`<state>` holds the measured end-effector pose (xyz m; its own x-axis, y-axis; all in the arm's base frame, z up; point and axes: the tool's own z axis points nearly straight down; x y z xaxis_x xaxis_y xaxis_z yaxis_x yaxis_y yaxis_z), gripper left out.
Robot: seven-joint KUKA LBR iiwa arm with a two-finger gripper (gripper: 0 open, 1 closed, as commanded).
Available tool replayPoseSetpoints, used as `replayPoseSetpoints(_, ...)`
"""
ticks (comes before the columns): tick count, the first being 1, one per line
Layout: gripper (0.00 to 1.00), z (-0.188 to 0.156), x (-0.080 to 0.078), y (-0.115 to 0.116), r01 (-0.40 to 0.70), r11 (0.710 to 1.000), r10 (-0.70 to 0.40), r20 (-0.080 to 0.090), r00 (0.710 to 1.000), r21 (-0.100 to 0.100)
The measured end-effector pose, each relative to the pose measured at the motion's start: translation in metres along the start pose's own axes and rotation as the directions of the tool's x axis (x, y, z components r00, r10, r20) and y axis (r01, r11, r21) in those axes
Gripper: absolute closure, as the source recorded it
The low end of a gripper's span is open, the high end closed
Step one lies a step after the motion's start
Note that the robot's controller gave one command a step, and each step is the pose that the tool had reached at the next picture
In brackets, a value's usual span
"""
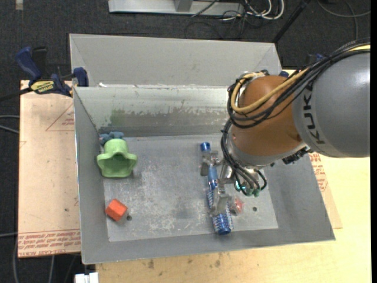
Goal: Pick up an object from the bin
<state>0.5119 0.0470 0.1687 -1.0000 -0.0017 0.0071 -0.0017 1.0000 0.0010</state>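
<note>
One bin (177, 108): grey metal, sloped walls, flat floor with a few loose things lying well apart.
Arm (336, 108): grey, reaching in from the right, with an orange cover (265, 125) and cables at the wrist, low over the right half of the floor.
Gripper (217, 187): down near the floor, right of centre; I cannot tell whether it is open or closed, or whether it has hold of anything.
Green piece (116, 160): flared like a flower, at the left near the back wall, with a small blue thing (111, 137) just behind it.
Orange block (116, 210): front left corner.
Blue ribbed piece (222, 223): by the front wall, just beside the gripper's tip and nearest to it.
</note>
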Motion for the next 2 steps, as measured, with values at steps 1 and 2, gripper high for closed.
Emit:
replayPoseSetpoints(1, 0.00, 0.072, -0.005, -0.090, 0.165, 0.986, -0.165, 0.005, 0.986, 0.004)
replayPoseSetpoints(2, 0.00, 0.097, 0.023, -0.040, 0.497, 0.868, -0.497, 0.024, 0.867, 0.011)
